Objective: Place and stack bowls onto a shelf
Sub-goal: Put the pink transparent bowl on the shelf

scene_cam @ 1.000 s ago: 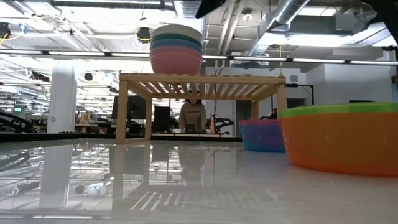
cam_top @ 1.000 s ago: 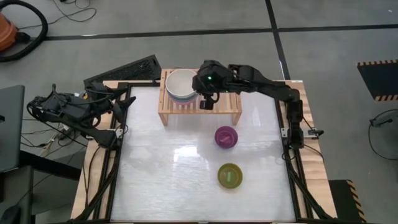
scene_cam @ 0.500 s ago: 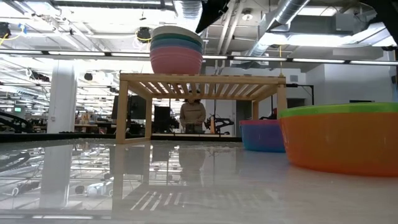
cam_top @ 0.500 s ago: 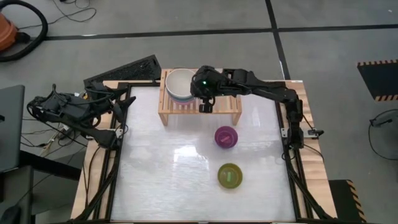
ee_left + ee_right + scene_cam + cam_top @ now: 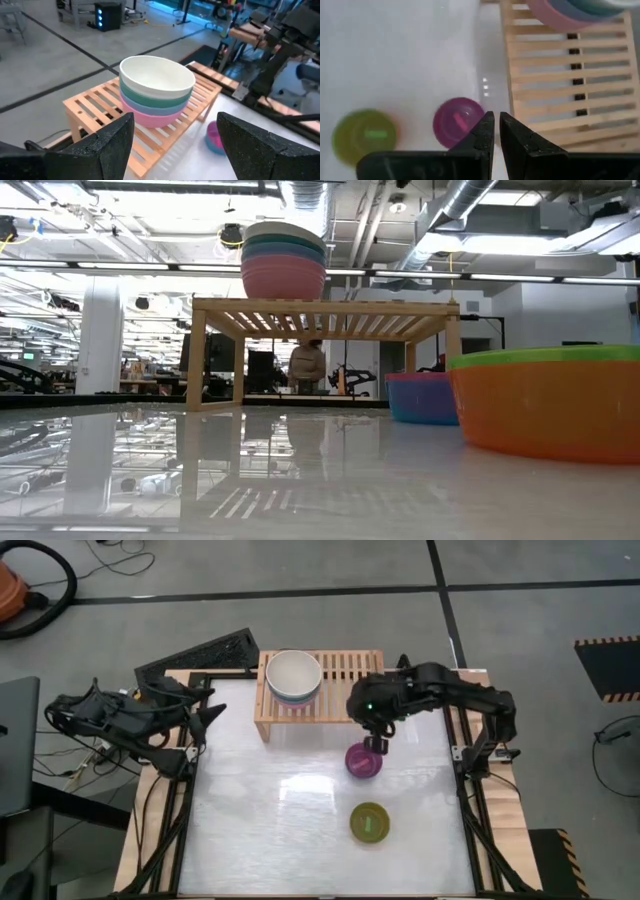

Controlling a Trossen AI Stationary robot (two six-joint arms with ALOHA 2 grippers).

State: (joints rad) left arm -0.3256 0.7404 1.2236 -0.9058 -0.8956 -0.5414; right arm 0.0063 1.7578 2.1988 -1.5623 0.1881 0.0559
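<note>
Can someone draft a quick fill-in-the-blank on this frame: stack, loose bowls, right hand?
1. The top bowl of the stack on the shelf is ____ in colour.
2. The stack holds ____ bowls.
3. The right hand hangs over the ____ bowl.
4. The olive-green bowl sits on the ____.

Missing words: cream-white; four; purple; table

Four nested bowls (image 5: 284, 262), cream-white over teal, blue-grey and pink, atop the left end of the light-wood shelf (image 5: 325, 315). At right, close up, an orange bowl (image 5: 545, 408) with a green rim; just beyond, a blue bowl (image 5: 420, 398) rimmed purple. Behind, under the shelf, a person (image 5: 306, 366) in the room.
</note>
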